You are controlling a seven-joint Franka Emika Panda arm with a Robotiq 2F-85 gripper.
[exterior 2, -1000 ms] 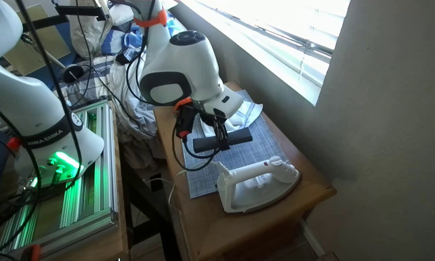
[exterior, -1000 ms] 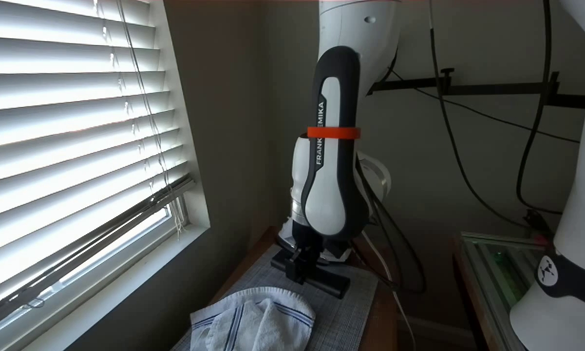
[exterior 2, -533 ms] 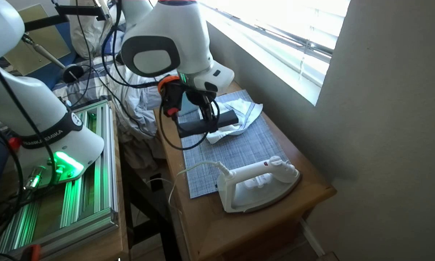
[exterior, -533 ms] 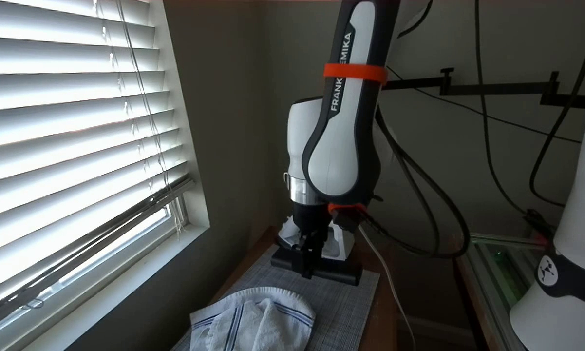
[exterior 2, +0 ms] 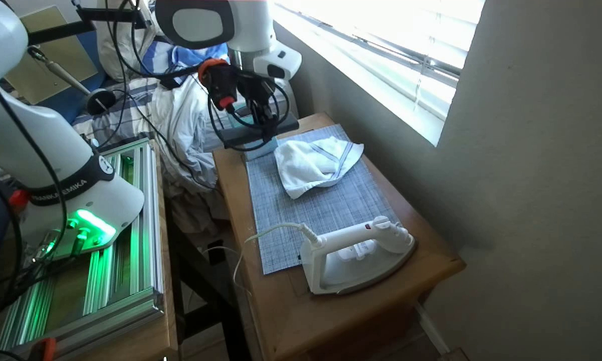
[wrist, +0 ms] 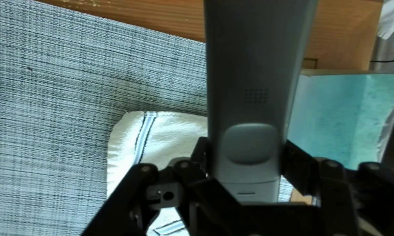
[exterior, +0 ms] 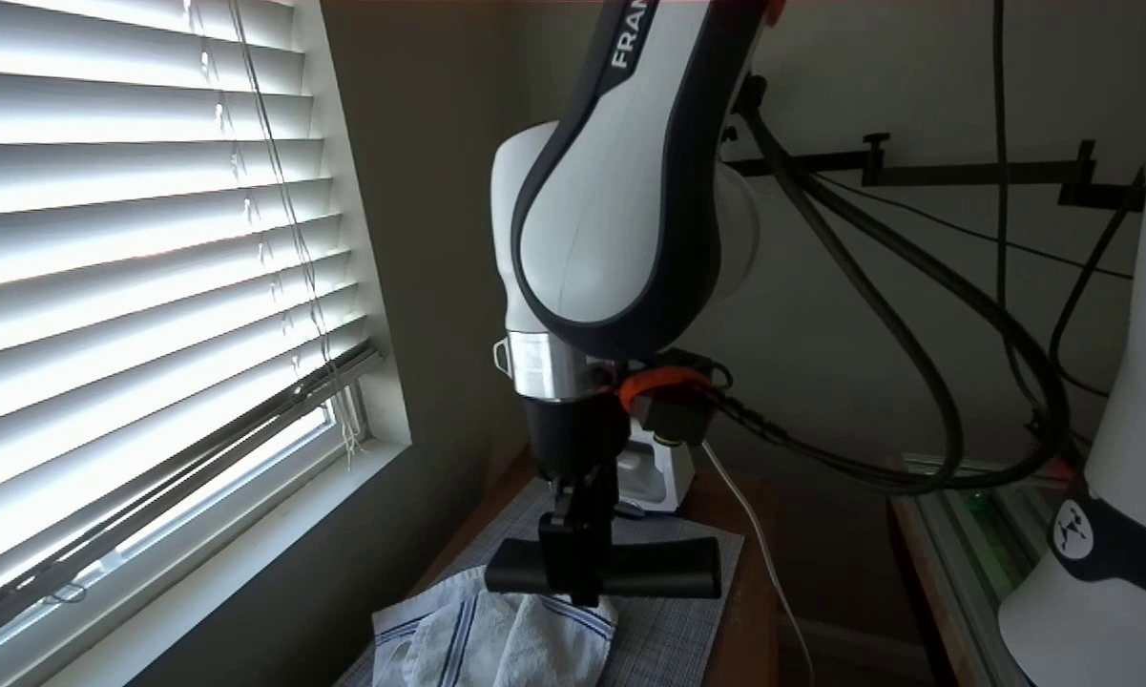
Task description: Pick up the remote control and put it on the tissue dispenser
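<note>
My gripper (wrist: 244,157) is shut on the dark grey remote control (wrist: 252,62), gripping its sides near one end in the wrist view. In both exterior views the remote (exterior: 668,570) (exterior 2: 234,135) is held level, crosswise under the gripper (exterior: 577,563) (exterior 2: 268,125), raised above the table. The tissue dispenser is a teal box (wrist: 334,114) with a dark opening at the right edge of the wrist view. In an exterior view the box (exterior 2: 261,151) shows partly behind and below the remote, at the table's far end. The remote appears above or near it; the exact height gap is unclear.
A white striped towel (exterior 2: 316,163) lies on the grey placemat (exterior 2: 301,220) beside the box. A white iron (exterior 2: 356,255) with its cord stands at the other table end. The window wall (exterior 2: 381,150) runs along the table. Cables hang from the arm.
The arm has carried the remote away from the iron, over the placemat, to the towel and tissue box end. The remote has stayed in the gripper.
</note>
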